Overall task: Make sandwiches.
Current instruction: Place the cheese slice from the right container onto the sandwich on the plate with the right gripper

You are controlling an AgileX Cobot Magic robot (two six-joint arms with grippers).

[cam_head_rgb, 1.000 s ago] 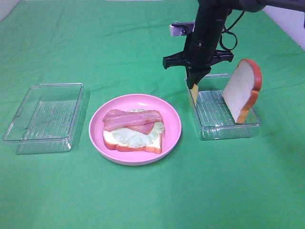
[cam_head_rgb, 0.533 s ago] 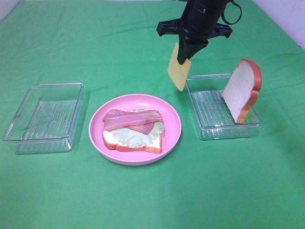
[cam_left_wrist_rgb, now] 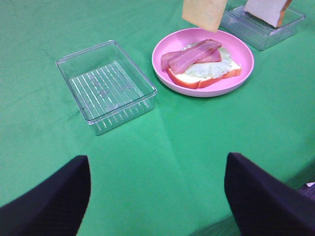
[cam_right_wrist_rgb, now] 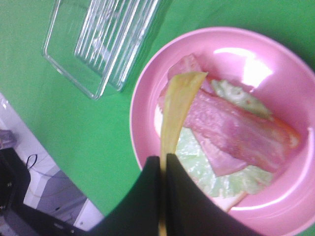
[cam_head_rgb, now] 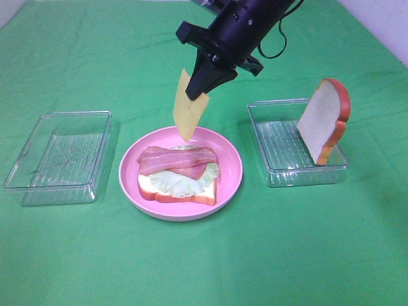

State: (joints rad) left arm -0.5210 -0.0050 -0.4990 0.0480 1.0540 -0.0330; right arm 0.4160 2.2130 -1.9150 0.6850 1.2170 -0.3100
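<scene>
Green cloth (cam_head_rgb: 95, 255); right gripper (cam_head_rgb: 197, 93) clamps cheese slice (cam_head_rgb: 185, 118) above plate (cam_head_rgb: 233, 167); left gripper (cam_left_wrist_rgb: 157, 194), wrist-view only, spread

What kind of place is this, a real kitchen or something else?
Probably a robot test setup, not a kitchen: a green cloth lies under everything, the bread slice and bacon look like toys, and the right gripper holds a cheese slice.
</scene>
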